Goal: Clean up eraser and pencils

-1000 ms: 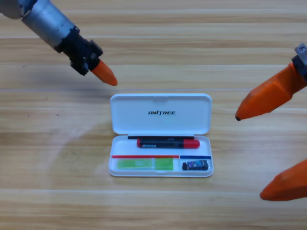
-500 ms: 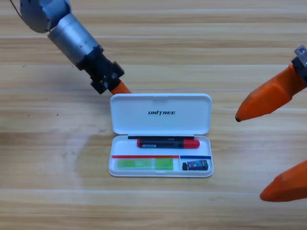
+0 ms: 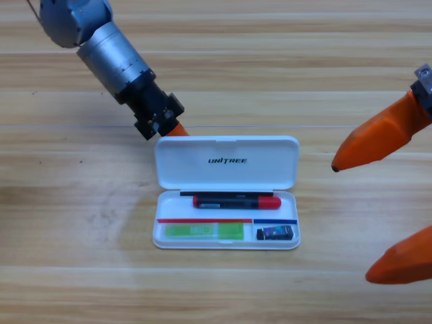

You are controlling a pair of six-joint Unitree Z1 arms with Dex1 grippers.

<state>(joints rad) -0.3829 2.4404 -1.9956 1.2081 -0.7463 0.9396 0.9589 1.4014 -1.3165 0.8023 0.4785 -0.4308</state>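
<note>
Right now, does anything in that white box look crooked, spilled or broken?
Nothing stands out. The marker, green pencil and eraser lie straight inside the open case. The left gripper sits behind its lid; the right gripper waits aside.

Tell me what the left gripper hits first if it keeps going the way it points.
Most likely the white case: the left gripper points down and to the right, its orange tip right at the top left corner of the raised lid. Height is hard to judge from above, so it could pass behind the lid.

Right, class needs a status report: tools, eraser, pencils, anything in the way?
Left tool at open case's lid corner. Right tool waits at right edge. Eraser, pencils in tray. Nothing blocking.
</note>
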